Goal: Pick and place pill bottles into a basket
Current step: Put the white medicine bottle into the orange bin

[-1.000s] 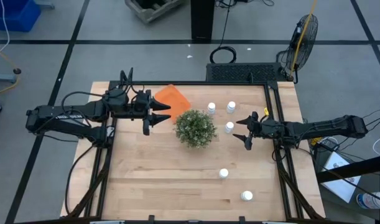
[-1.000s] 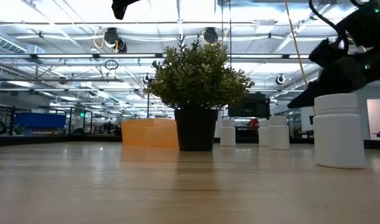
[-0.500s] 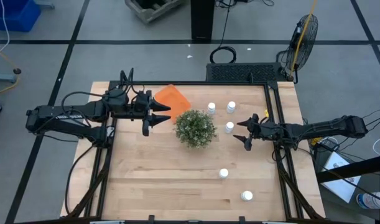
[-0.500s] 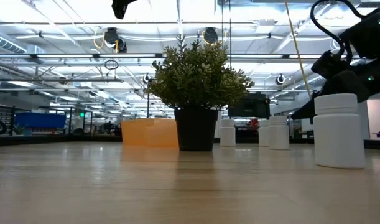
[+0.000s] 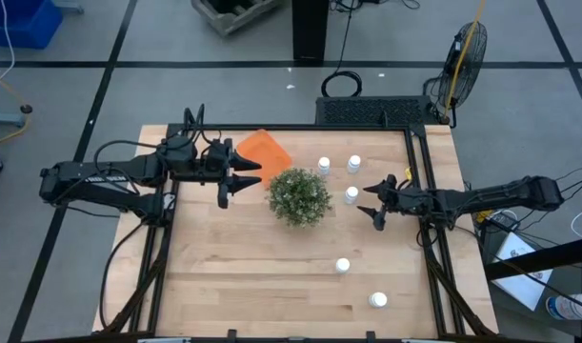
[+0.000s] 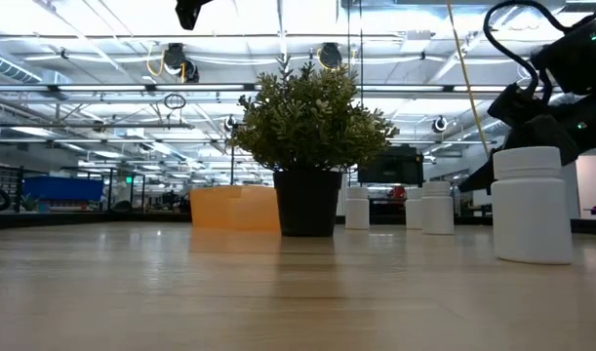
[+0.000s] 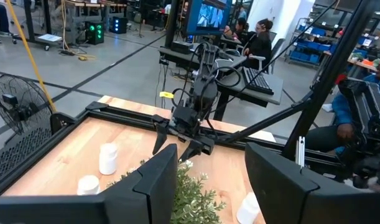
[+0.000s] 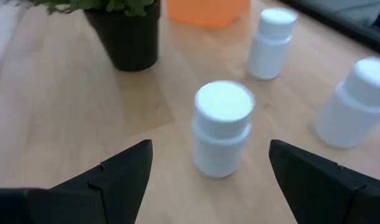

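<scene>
On the table (image 5: 233, 286), five pill bottles (image 5: 351, 195), one basket (image 5: 264, 150), one plant (image 5: 299, 196), right gripper (image 5: 372, 203) released, left gripper (image 5: 239, 178) released.

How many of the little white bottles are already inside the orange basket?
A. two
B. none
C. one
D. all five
B. The high view shows all five bottles standing on the bare table, apart from the basket, which has nothing in it.

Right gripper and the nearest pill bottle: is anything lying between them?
Nothing: in the right wrist view only bare wood separates the open right gripper from the pill bottle ahead of it.
</scene>
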Controlling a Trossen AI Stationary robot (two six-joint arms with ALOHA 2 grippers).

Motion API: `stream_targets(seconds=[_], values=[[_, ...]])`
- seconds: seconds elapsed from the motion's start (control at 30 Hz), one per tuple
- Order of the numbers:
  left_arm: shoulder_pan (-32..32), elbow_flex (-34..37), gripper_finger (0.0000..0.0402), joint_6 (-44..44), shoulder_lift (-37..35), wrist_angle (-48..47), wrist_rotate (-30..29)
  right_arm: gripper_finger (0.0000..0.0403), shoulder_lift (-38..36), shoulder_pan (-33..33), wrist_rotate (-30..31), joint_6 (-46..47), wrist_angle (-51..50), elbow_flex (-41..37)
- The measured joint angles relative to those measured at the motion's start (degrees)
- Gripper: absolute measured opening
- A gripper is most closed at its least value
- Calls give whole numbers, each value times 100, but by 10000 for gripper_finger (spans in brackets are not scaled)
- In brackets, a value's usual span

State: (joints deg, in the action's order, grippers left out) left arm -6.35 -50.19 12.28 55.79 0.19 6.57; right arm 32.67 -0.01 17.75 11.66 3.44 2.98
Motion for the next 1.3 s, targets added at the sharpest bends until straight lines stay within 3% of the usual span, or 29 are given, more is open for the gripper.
stream_targets(seconds=[0.27,0.57,0.9,1.3], values=[[0,2,191,54,2,4,116,313,209,-63,-134,-199,-545,416],[0,2,191,57,2,7,116,313,206,-683,-495,-592,-1270,902],[0,2,191,71,2,-7,293,313,421,-1031,-680,-797,-922,834],[0,2,191,177,2,-9,345,313,1288,-1274,-1044,-909,-5,659]])
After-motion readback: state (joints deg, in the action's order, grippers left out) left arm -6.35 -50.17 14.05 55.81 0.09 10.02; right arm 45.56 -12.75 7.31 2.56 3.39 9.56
